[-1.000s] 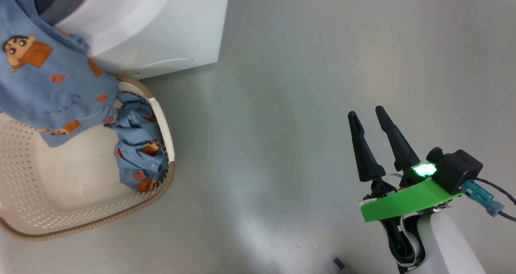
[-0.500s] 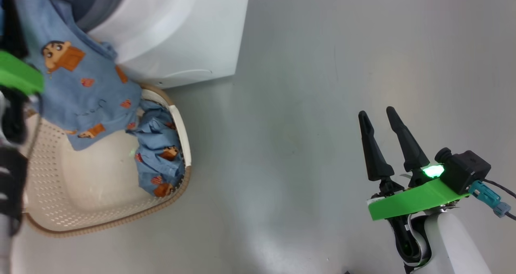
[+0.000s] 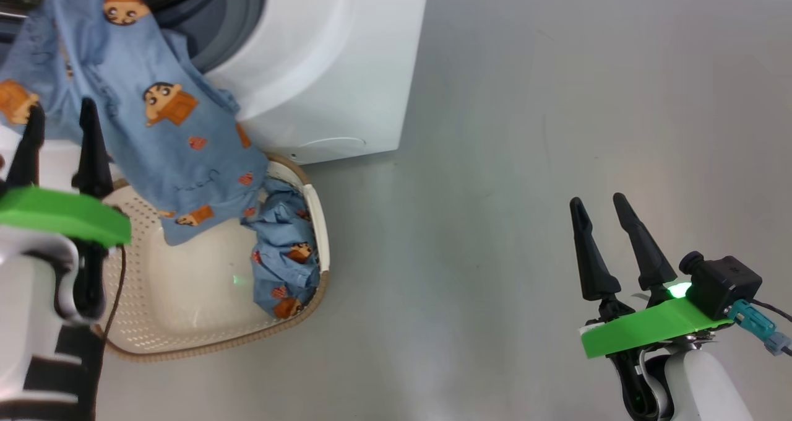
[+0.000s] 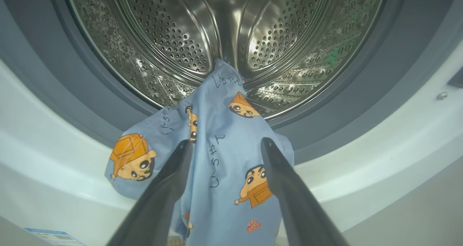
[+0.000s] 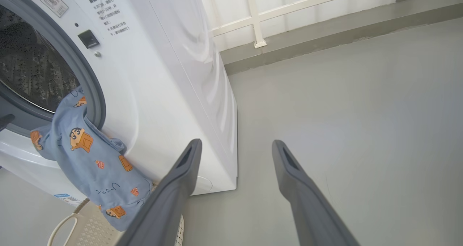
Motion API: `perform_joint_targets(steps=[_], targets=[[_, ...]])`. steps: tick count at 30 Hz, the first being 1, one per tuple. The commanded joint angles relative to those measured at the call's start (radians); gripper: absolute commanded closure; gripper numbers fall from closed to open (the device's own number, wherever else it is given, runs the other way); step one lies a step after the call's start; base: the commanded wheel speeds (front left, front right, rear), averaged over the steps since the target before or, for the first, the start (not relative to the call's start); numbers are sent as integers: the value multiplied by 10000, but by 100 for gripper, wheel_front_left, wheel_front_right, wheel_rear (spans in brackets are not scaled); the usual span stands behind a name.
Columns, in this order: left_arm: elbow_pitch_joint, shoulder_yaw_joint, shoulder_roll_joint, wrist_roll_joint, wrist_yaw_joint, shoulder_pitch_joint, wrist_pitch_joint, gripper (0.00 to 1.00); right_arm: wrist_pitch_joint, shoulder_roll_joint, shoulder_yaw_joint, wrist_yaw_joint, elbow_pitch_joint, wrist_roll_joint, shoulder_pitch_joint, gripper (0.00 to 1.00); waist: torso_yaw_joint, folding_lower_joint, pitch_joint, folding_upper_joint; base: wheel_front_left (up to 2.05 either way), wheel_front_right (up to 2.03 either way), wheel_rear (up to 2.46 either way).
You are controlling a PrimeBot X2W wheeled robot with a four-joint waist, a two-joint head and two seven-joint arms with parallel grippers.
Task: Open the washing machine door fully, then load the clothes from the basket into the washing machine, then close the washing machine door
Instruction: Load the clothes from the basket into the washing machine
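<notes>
Light blue fabric garment [image 3: 176,136] printed with orange-brown cartoon figures, draped over the lower lip of the grey rubber-ringed opening [image 3: 240,12] of the big white front-loading washing machine [image 3: 334,68], at the upper left of the head view. In the left wrist view the upper end of the garment [image 4: 224,173] lies on the edge of the perforated steel drum [image 4: 173,32], at the centre of the frame. Its lower end hangs down the white front above the small cream-white perforated plastic basket [image 3: 185,285] with a brown woven-look rim, which stands on the floor just beside the machine. A second crumpled blue garment [image 3: 284,254] of the same print lies inside the basket against its right wall. The left gripper [image 3: 60,111], at the left edge of the head view, has its two dark fingers spread wide in front of the hanging cloth, released and clamping nothing; whether they brush the fabric cannot be told. The right gripper [image 3: 598,199], at the lower right, is likewise spread and empty above the bare grey floor [image 3: 495,161], well apart from machine and basket. A blue label sticker [image 5: 63,197] shows low on the machine's front.
</notes>
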Motion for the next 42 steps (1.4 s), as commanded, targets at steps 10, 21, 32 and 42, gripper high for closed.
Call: perform_joint_targets(steps=[10,21,32,42], targets=[[-1578,1155,198,498,-15,2023,-54,0,-48,-55,74,16,-276,-101,283,0,277,0,-182,0,0,0,0],[-2893,1725,-20,610,-15,3796,-55,0,-48,-53,29,16,-353,-133,314,0,275,0,-33,0,0,0,0],[-2681,1339,45,78,-15,3681,-55,0,-48,-41,100,16,-412,-164,123,0,224,0,314,0,0,0,0],[-1216,11,582,-774,-15,2238,-55,0,-48,3,198,16,-575,-230,-140,0,90,0,1197,0,0,0,0]])
